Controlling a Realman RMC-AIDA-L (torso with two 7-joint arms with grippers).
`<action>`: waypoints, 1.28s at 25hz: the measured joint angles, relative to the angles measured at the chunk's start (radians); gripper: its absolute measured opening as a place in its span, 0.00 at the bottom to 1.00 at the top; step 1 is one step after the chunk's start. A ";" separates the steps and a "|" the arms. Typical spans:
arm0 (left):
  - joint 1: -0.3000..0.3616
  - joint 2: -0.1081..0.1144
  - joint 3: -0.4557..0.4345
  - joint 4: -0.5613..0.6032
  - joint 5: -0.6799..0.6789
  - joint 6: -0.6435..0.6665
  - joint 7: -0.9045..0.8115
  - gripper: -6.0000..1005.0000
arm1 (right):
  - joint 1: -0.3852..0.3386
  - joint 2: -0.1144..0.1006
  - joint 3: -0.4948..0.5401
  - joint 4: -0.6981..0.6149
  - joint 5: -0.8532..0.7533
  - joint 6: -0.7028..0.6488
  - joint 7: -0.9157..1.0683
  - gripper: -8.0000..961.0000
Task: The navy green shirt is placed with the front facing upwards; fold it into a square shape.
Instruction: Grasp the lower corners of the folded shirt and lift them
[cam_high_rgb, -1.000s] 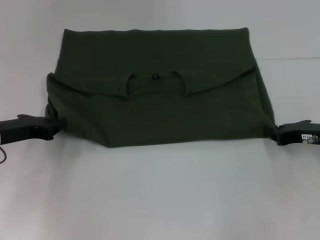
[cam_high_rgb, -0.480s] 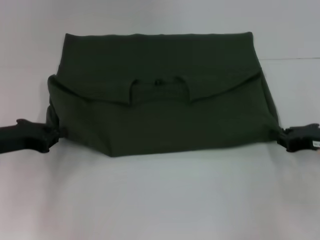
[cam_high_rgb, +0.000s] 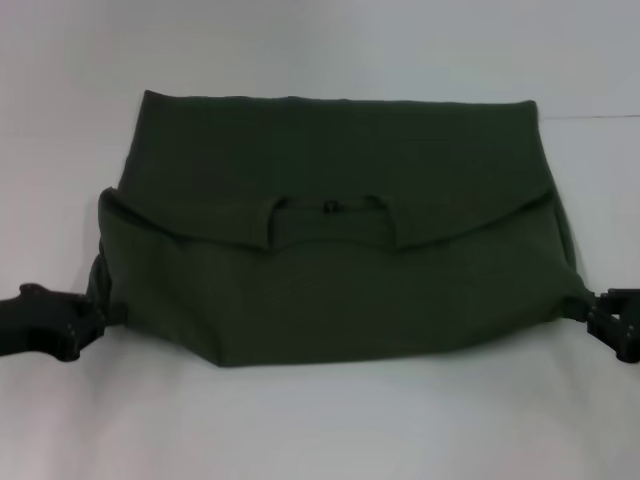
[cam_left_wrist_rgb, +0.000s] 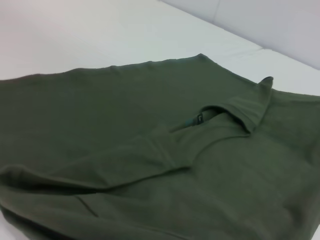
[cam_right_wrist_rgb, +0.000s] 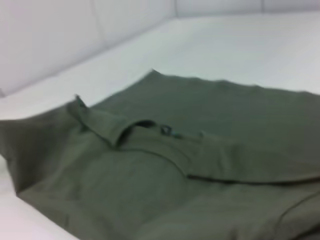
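Note:
The navy green shirt (cam_high_rgb: 330, 290) lies on the white table, its plain green side up, with the near half doubled over the far half. The collar opening (cam_high_rgb: 328, 207) shows at the middle of the fold line. At the shirt's left edge my left gripper (cam_high_rgb: 100, 315) is shut on the cloth. At the right edge my right gripper (cam_high_rgb: 592, 305) is shut on it too. The left wrist view shows the shirt (cam_left_wrist_rgb: 150, 165) with its folded layer and collar (cam_left_wrist_rgb: 235, 112). In the right wrist view the shirt (cam_right_wrist_rgb: 165, 190) fills the lower part, and neither wrist view shows fingers.
The white table (cam_high_rgb: 320, 420) stretches around the shirt, with bare surface in front of it and behind it. A pale wall (cam_right_wrist_rgb: 60, 35) stands beyond the table's far edge.
Both grippers have drawn back toward me and slightly outward, dragging the whole shirt nearer along the table. The fold has kept its shape.

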 joint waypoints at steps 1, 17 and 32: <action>0.005 -0.005 0.001 0.006 0.000 0.005 0.000 0.04 | -0.002 -0.001 0.012 0.000 0.001 -0.010 -0.007 0.10; 0.114 -0.023 -0.016 0.144 0.003 0.168 0.013 0.04 | -0.029 -0.003 0.036 -0.013 -0.054 -0.167 -0.067 0.10; 0.176 -0.035 -0.018 0.279 0.180 0.423 0.104 0.04 | -0.130 -0.001 0.131 -0.071 -0.104 -0.429 -0.219 0.10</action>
